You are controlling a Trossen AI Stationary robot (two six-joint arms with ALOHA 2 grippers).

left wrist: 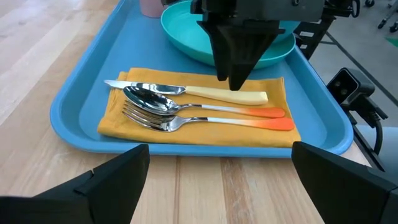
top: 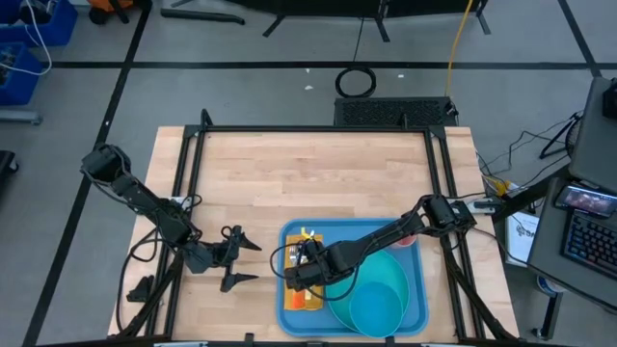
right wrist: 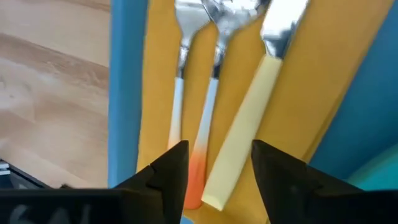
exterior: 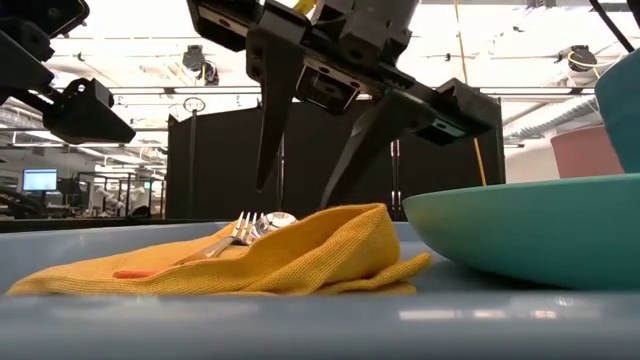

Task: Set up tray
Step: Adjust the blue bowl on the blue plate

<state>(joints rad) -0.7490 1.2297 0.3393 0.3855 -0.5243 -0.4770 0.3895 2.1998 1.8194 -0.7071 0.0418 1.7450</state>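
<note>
The tray [top: 416, 313] sits at the surface's [top: 308, 183] 5 o'clock. The right tool [top: 297, 277], narrowly parted and empty, hangs over cutlery laid parallel on the napkin [left wrist: 199, 121], likely just released. The left tool [top: 238, 260] waits wide at the tray's 9 o'clock.

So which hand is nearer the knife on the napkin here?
Right. The right hand hangs open just above the cream-handled knife, over the napkin on the tray. The left hand waits open over bare table, off the tray's left side.

Right hand [exterior: 305, 190] open above cutlery [exterior: 250, 230] on yellow napkin [exterior: 300, 262]
</note>
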